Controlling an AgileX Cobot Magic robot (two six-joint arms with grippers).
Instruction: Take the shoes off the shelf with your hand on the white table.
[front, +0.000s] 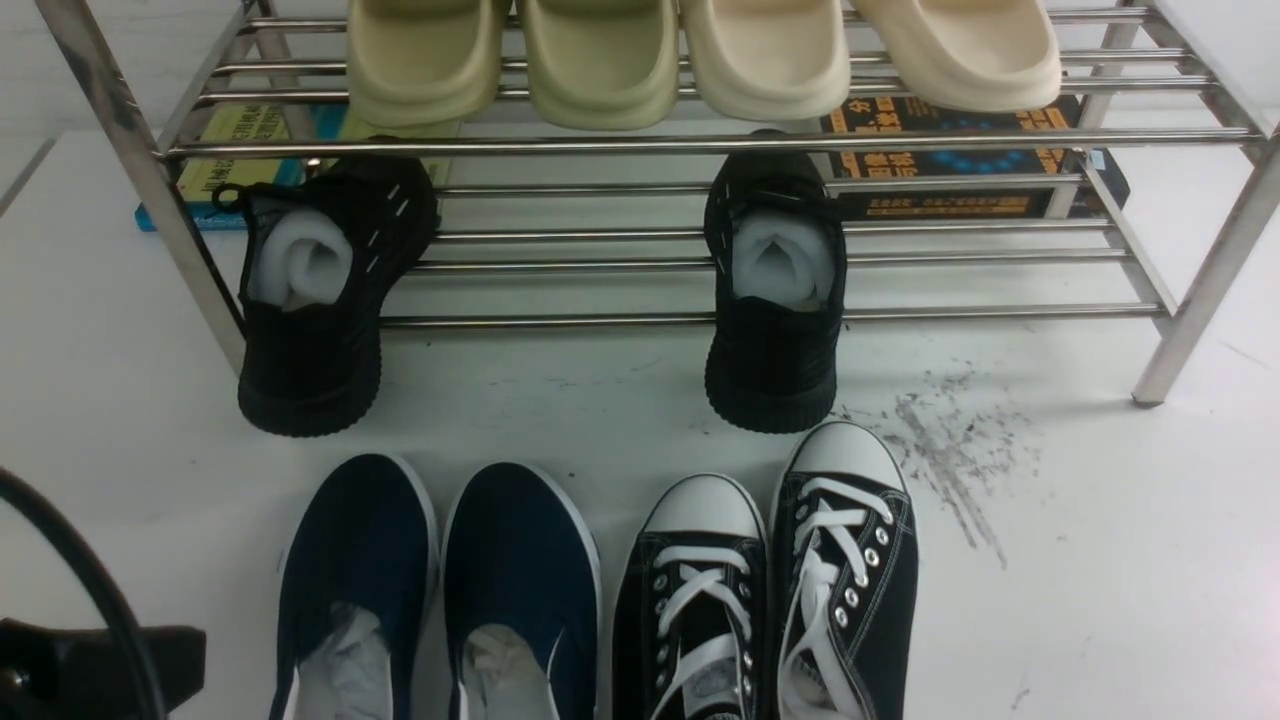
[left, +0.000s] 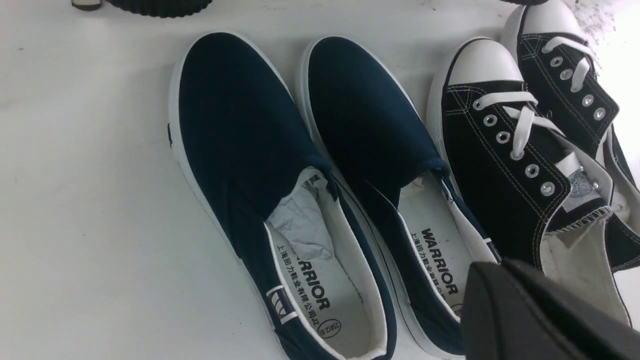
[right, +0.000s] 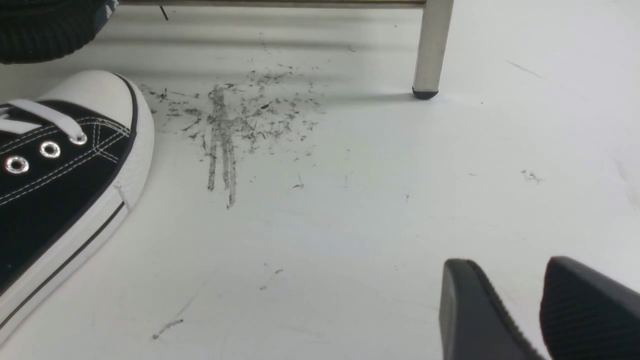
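Note:
The shoes, a navy slip-on pair with white soles, stand side by side on the white table (front: 1100, 560) in front of the shelf (front: 700, 142), toes towards it: one (front: 355, 560) on the left, the other (front: 520, 570) beside it. In the left wrist view both shoes (left: 240, 140) (left: 370, 120) show "WARRIOR" insoles, the left one with paper stuffing. My left gripper (left: 500, 265) hovers shut to the left of the shoes, holding nothing. My right gripper (right: 500, 280) is open over bare table, to the right of the shoes.
Two black knit sneakers (front: 315, 300) (front: 775, 300) rest half on the shelf's lower tier, heels jutting out over the table. Black lace-up sneakers (front: 700, 600) (front: 850, 560) stand right of the navy pair. Cream slippers (front: 600, 60) fill the top tier. Grey scuff marks (front: 950, 460) lie near a shelf leg (right: 430, 50).

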